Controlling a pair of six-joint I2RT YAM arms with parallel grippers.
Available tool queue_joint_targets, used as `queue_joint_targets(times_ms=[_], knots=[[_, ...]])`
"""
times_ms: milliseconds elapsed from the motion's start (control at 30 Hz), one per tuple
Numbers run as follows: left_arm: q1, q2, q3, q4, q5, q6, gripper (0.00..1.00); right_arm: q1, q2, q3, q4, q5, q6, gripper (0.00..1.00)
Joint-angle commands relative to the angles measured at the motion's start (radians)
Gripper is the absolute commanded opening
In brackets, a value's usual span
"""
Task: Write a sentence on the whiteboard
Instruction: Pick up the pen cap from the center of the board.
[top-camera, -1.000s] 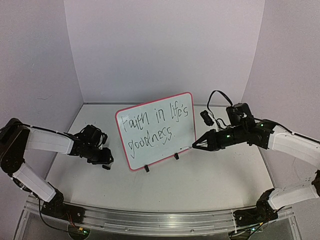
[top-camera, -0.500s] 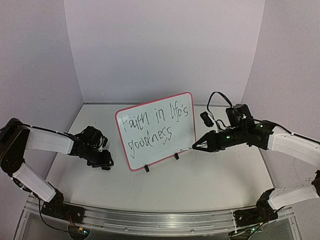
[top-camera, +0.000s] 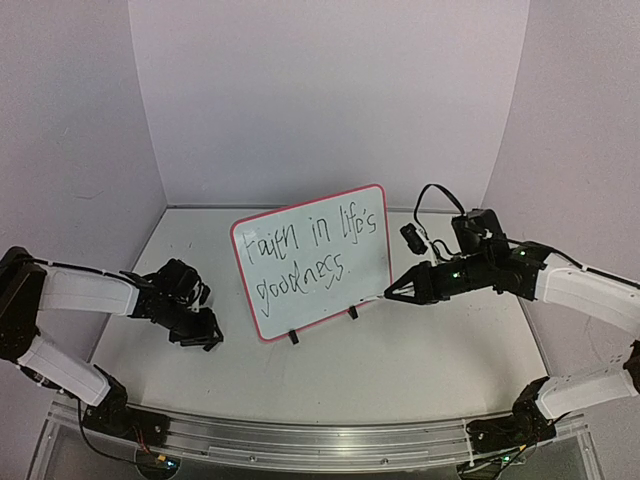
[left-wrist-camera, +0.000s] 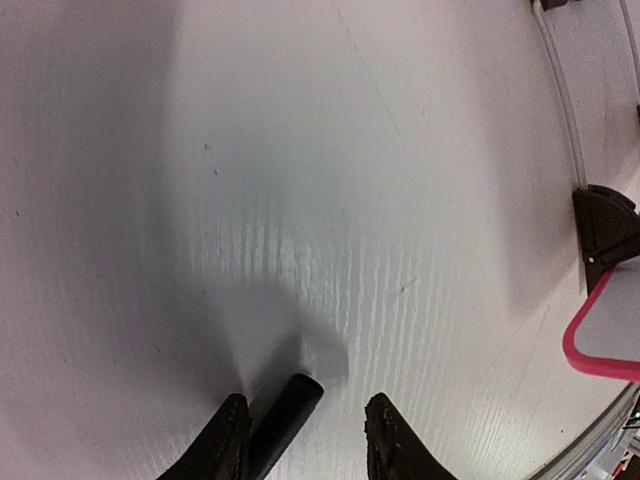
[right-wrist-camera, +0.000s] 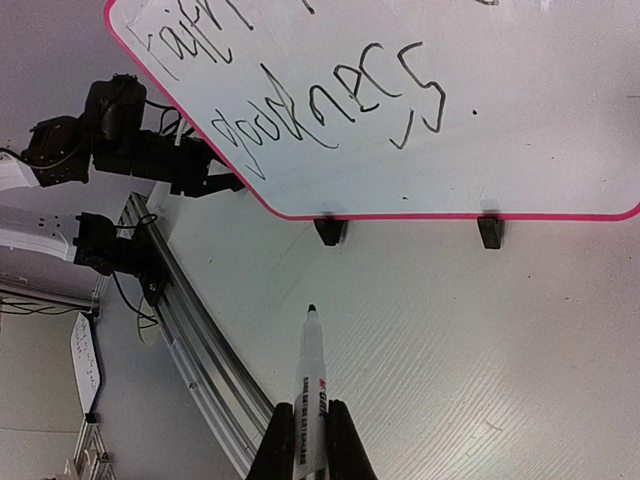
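The whiteboard (top-camera: 310, 262) stands tilted on two black clip feet at mid-table, pink-red framed, with "Faith in life's goodness" handwritten on it. It also shows in the right wrist view (right-wrist-camera: 420, 110), and its corner shows in the left wrist view (left-wrist-camera: 605, 340). My right gripper (top-camera: 395, 292) is shut on a white marker (right-wrist-camera: 312, 370), uncapped, tip just off the board's lower right edge above the table. My left gripper (top-camera: 205, 335) is low over the table left of the board. Its jaws (left-wrist-camera: 305, 405) stand apart, with a black cap (left-wrist-camera: 285, 415) resting against the left finger.
An aluminium rail (top-camera: 300, 440) runs along the near table edge and also shows in the right wrist view (right-wrist-camera: 190, 330). Lilac walls close in the back and both sides. The board's clip feet (right-wrist-camera: 329, 230) stand on the table, one near my left gripper (left-wrist-camera: 605, 225).
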Motion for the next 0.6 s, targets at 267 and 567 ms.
queue_joint_targets(times_ms=[267,567], knots=[[-0.065,-0.059,-0.006,-0.147,-0.040,-0.034,0.34,-0.001,-0.015,-0.016,0.037,-0.009,0.002,0.00],[-0.135,-0.007,0.041,-0.181,-0.178,-0.027,0.24,-0.001,-0.029,-0.030,0.040,-0.001,0.003,0.00]])
